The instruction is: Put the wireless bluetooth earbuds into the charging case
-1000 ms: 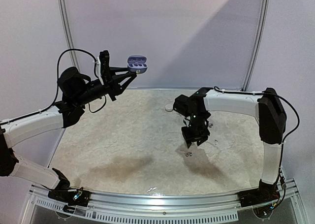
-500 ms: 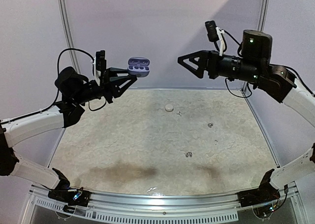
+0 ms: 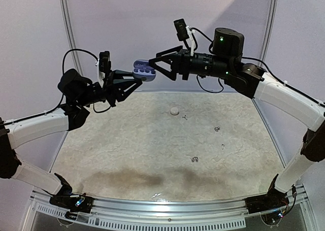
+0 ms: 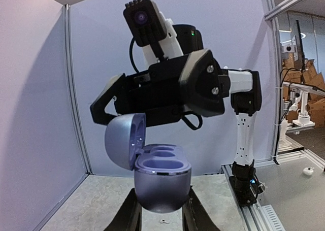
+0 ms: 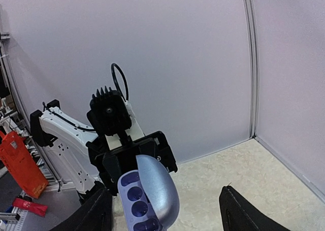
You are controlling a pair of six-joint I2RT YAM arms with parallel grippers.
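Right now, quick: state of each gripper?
Left gripper: shut on the open case, held up in the air.
Right gripper: open, fingers either side of the case, gripping nothing.

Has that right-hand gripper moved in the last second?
Yes. The right gripper has risen from just above the table, right of the white disc, to high up left of it, at the open case.

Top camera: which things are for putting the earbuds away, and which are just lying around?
For the job: open charging case, held by the left gripper; right gripper, open, close to it; tiny earbuds on the table.
Lying about: small white round thing; tinier specks I cannot identify.
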